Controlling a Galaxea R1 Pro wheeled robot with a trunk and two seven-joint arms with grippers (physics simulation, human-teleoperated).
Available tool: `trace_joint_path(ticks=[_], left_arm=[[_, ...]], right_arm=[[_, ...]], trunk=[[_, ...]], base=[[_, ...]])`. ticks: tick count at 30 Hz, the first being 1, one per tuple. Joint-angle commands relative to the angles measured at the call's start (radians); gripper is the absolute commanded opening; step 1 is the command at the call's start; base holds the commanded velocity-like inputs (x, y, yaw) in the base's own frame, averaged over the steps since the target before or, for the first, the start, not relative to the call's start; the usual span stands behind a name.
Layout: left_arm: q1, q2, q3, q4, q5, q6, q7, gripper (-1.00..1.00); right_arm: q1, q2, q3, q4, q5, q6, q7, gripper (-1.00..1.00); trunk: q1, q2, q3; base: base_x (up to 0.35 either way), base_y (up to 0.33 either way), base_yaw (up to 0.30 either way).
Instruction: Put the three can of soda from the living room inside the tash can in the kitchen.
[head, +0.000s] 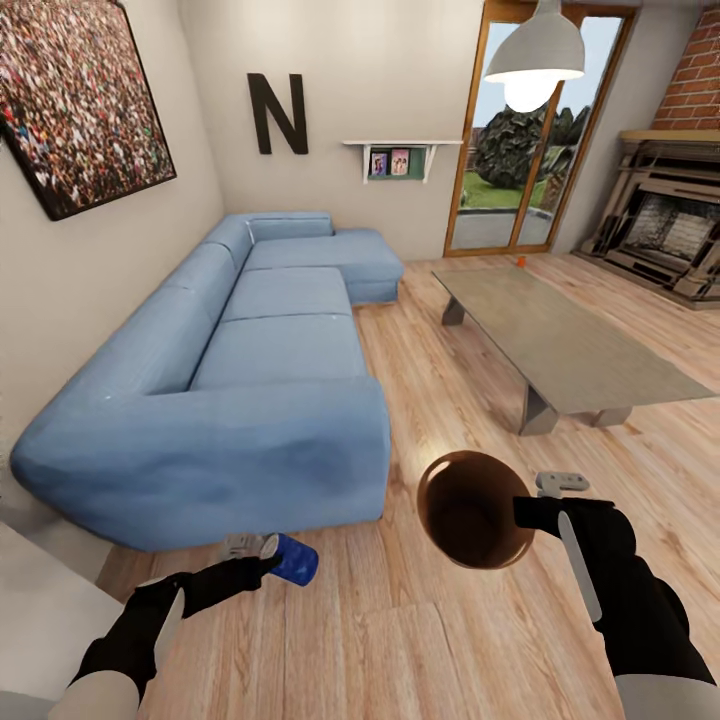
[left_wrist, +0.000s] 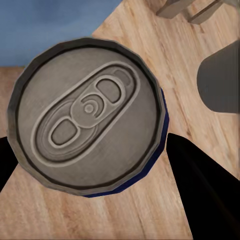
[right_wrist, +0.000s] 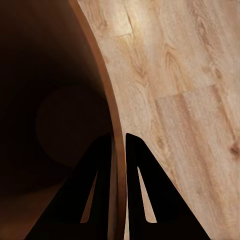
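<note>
My left gripper (head: 262, 553) is shut on a dark blue can of soda (head: 296, 559), held low over the wood floor in front of the sofa. In the left wrist view its silvery top (left_wrist: 87, 112) faces the camera between the black fingers (left_wrist: 200, 180). To the right, my right gripper (head: 525, 510) is shut on the rim of the tash can (head: 465, 515), whose dark brown inside faces up. The right wrist view has one finger (right_wrist: 97, 170) inside and one outside the copper rim (right_wrist: 107, 95). A small orange can (head: 521, 261) stands at the coffee table's far end.
A long light-blue corner sofa (head: 250, 360) lies along the left. The low grey coffee table (head: 560, 340) stands ahead on the right, with the brick fireplace (head: 665, 225) beyond it and glass doors (head: 520, 150) at the back. A white surface (head: 40, 610) is at the lower left.
</note>
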Motion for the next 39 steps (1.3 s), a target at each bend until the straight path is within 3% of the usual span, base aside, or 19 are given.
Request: trace_joint_path(ticks=[1,22,32,39], left_arm=[[0.0,0.0,0.0,0.0,-0.001,0.002,-0.006,-1.0],[0.0,0.0,0.0,0.015,0.0,0.006,-0.017,-1.0],[0.0,0.0,0.0,0.017,-0.001,0.006,-0.021,-1.0],[0.0,0.0,-0.001,0.024,-0.003,0.006,-0.09,-1.0]], right_arm=[[0.001,0.0,0.0,0.0,-0.013,0.0,0.006,-1.0],[0.006,-0.003,-0.001,0.038,-0.012,-0.001,0.006,-1.0],[0.006,-0.003,-0.001,0.04,-0.011,-0.001,0.006,-1.0],[0.006,-0.003,-0.001,0.04,-0.011,-0.001,0.005,-1.0]], trunk=[[-0.004,0.007,0.005],[-0.084,0.154,0.102],[-0.084,0.154,0.118],[-0.084,0.154,0.13]], base=[[0.0,0.0,0.0],[0.0,0.0,0.0],[0.0,0.0,0.0],[0.0,0.0,0.0]])
